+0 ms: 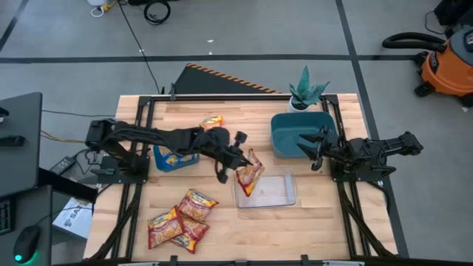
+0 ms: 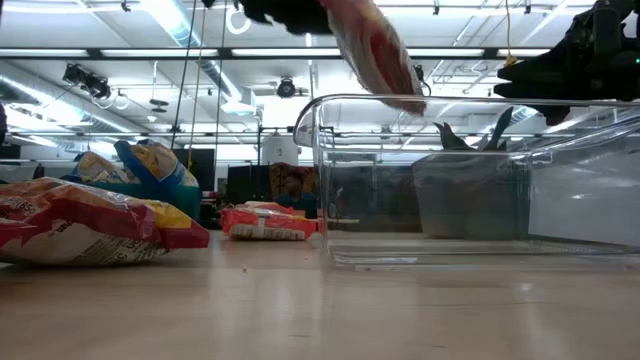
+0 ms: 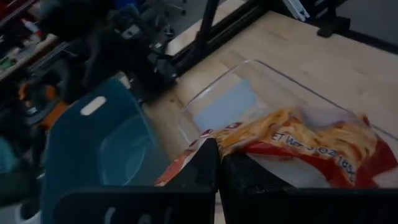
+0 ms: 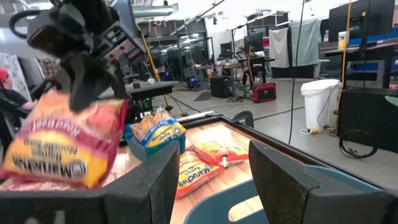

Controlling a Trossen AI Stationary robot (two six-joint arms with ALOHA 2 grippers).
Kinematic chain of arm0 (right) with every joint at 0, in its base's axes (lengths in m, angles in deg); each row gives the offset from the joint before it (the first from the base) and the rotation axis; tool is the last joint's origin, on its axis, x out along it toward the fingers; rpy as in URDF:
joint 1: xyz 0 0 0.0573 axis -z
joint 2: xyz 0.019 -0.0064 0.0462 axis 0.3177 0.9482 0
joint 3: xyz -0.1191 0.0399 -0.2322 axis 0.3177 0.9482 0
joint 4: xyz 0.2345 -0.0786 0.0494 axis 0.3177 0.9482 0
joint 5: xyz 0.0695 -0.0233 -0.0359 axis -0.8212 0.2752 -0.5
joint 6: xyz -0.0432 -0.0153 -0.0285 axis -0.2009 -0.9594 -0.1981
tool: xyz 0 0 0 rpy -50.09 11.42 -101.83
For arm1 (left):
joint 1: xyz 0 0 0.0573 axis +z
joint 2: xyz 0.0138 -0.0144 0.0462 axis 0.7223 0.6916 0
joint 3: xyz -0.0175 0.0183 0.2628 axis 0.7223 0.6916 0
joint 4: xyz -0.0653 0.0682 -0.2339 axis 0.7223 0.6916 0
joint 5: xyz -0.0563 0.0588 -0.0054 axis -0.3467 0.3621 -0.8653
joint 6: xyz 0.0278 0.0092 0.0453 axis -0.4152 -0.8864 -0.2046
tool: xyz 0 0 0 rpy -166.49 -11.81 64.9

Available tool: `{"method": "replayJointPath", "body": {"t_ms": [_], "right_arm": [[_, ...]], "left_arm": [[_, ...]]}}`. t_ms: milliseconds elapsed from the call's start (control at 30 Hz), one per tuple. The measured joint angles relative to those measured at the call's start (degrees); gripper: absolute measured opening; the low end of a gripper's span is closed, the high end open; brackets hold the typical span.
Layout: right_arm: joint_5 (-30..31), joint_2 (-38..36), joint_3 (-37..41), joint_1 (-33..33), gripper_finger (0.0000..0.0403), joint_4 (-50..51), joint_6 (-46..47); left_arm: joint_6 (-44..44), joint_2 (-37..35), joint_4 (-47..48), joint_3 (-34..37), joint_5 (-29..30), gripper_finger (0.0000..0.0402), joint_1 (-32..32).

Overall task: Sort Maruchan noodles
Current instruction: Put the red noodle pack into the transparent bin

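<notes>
My left gripper [image 1: 235,159] is shut on a red-and-yellow Maruchan packet [image 1: 250,176] and holds it over the far-left part of a clear plastic tray [image 1: 277,193]. The low view shows this packet [image 2: 375,50] in the air above the tray's rim [image 2: 400,100]. Several more packets [image 1: 181,218] lie flat on the table near the left front. Two packets lie toward the far edge, and others stand in a small blue bin [image 1: 176,157]. My right gripper [image 1: 310,150] is open and hovers at the teal bin [image 1: 295,129]. My left gripper pinches the packet between its two fingers at one end edge [image 3: 205,146]. The fingers [image 4: 84,81] slant down from above onto the packet's top edge. The packet hangs tilted below them, lifted clear over the clear tray [image 3: 249,93].
A potted plant [image 1: 305,92] stands at the far edge behind the teal bin. The black frame rails [image 1: 140,133] run along both table sides. Bare wood lies near the front right [image 1: 325,229]. A person [image 4: 9,106] shows in the room beyond.
</notes>
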Motion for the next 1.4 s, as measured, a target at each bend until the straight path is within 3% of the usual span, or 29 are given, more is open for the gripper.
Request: {"method": "replayJointPath", "body": {"t_ms": [233, 433, 600, 800, 1200, 1400], "right_arm": [[0.0, 0.1, 0.0, 0.0, 0.0199, -0.5, 0.0], [0.0, 0.2, 0.0, 0.0, 0.0199, -0.8, 0.0], [0.0, 0.2, 0.0, 0.0, 0.0199, -0.8, 0.0], [0.0, 0.2, 0.0, 0.0, 0.0199, -0.8, 0.0], [0.0, 0.2, 0.0, 0.0, 0.0199, -0.8, 0.0], [0.0, 0.2, 0.0, 0.0, 0.0199, -0.8, 0.0]], "left_arm": [[-4.3, 6.3, -11.8, 0.1, -0.6, 0.0009, -1.2], [-4.5, 10.1, -21.8, 0.0, -7.8, 0.0009, -1.5], [-4.1, 14.3, -26.9, 0.0, -6.9, 0.0009, -1.4], [-5.7, 17.2, -25.1, 0.0, -2.1, 0.0009, -1.4], [-3.8, 17.3, -19.4, 0.0, -1.2, 0.001, -1.8], [-4.0, 17.3, -19.5, 0.0, -1.0, 0.006, -2.8]]}}
